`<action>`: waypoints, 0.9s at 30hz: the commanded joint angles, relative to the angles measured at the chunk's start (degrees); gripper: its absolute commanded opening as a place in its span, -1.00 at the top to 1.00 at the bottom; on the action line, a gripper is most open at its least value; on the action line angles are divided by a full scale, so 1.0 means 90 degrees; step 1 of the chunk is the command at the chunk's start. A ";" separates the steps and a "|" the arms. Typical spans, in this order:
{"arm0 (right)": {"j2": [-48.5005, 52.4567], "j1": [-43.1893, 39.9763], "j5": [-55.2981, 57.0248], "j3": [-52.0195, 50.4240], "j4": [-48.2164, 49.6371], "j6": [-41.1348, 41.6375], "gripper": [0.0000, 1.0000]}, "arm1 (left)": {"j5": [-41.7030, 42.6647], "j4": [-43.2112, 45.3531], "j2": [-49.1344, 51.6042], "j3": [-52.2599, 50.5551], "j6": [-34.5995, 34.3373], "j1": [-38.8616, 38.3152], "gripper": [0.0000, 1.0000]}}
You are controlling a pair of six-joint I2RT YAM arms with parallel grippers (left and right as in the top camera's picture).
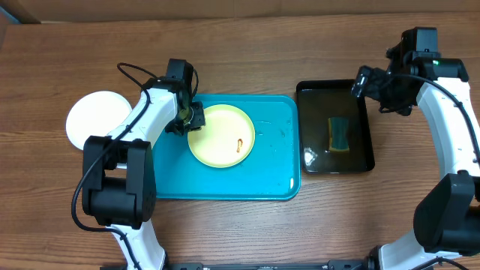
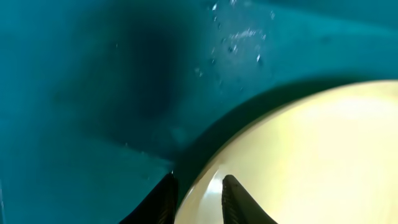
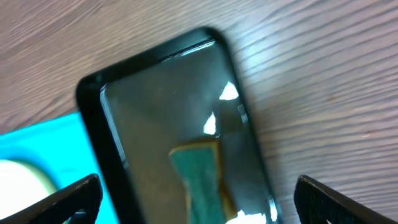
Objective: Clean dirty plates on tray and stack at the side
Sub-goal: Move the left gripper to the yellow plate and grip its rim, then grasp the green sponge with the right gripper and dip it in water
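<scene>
The pale yellow-green plate (image 1: pixel 221 136) lies on the turquoise tray (image 1: pixel 270 176), with a small orange-brown smear near its right side. My left gripper (image 1: pixel 192 120) is at the plate's left rim. In the left wrist view its fingers (image 2: pixel 196 182) are partly open astride the rim of the plate (image 2: pixel 311 149), one finger over the plate and one on the tray (image 2: pixel 74 93) side. A white plate (image 1: pixel 96 118) sits on the table left of the tray; I cannot tell if it is one plate or a stack. My right gripper (image 1: pixel 364 79) is open and empty above the black tray's far end.
A black glossy tray (image 1: pixel 315 161) holding water and a green-and-yellow sponge (image 1: pixel 339 133) stands right of the turquoise tray. The right wrist view shows the black tray (image 3: pixel 149 106), the sponge (image 3: pixel 199 177) and a corner of the turquoise tray (image 3: pixel 50 143).
</scene>
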 commanded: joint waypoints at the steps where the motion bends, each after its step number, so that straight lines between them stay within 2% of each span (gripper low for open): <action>1: -0.0036 0.0058 -0.0544 0.0053 -0.0141 0.0032 -1.00 | -0.0058 0.0102 0.0066 -0.0087 0.0117 0.0019 0.49; 3: -0.0017 0.0070 -0.0539 0.0044 -0.0306 0.0029 -0.98 | -0.0061 0.0090 0.0066 -0.0158 0.0117 0.0022 0.62; 6: -0.0017 0.0092 -0.0539 -0.0058 -0.0525 0.0029 -0.75 | -0.0063 0.0121 0.0066 -0.0384 -0.0051 0.0022 0.92; 7: -0.0017 0.0114 -0.0532 -0.0092 -0.0590 0.0022 -0.72 | -0.0066 0.0172 0.0066 -0.0498 -0.0155 0.0022 0.92; 9: -0.0017 0.0197 -0.0408 -0.0165 -0.0658 0.0000 -0.62 | -0.0063 0.0231 0.0066 -0.0709 -0.0466 0.0022 0.92; 12: -0.0017 0.0469 0.0049 -0.0238 -0.0770 0.0000 -0.61 | -0.0039 0.0219 0.0066 -0.0959 -0.0782 0.0027 0.92; 13: -0.0017 0.0585 0.0221 -0.0260 -0.0775 0.0000 -0.61 | -0.0039 0.0202 0.0066 -0.1005 -0.0775 0.0027 0.92; 14: -0.0017 0.0692 0.0364 -0.0282 -0.0760 0.0002 -0.61 | -0.0049 0.0180 0.0066 -0.1032 -0.0748 0.0024 0.81; 17: -0.0017 0.1071 0.0850 -0.0372 -0.0682 0.0002 -0.62 | -0.0049 0.0168 0.0063 -0.1030 -0.0408 0.0024 0.70; 24: -0.0017 0.1545 0.1268 -0.1025 -0.0325 0.0053 -0.61 | -0.0182 -0.0002 -0.0012 -0.0923 -0.0039 0.0032 0.56; 27: -0.0017 0.1559 0.1273 -0.1622 0.0270 0.0172 -0.61 | -0.0245 -0.0155 -0.0070 -0.0821 -0.0039 0.0029 0.53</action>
